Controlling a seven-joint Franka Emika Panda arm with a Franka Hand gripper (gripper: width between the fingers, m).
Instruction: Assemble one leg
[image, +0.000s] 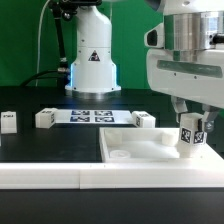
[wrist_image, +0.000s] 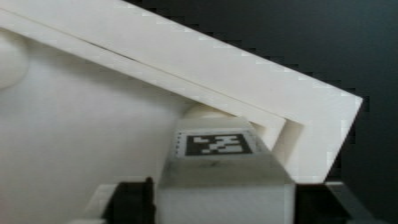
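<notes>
The gripper (image: 192, 128) is opening around the leg (image: 190, 137), which stands upright at the corner of the white panel (image: 120, 150) below. The leg looks light, stiff, smooth plastic; hold its flat sides. Behind lies the marker board (image: 92, 116).

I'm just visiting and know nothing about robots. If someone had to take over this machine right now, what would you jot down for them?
Pincer: opening around the leg, a small white tagged post, standing upright.
Position: the leg is at the corner of the large white square panel on the exterior view's right; the wrist view shows it tucked against the raised rim there.
Other parts: three more legs lie loose on the black table behind the panel, near the marker board.
Done: leg picked up and brought to the corner.
Left: I cannot tell if it is seated; fix it in.
</notes>
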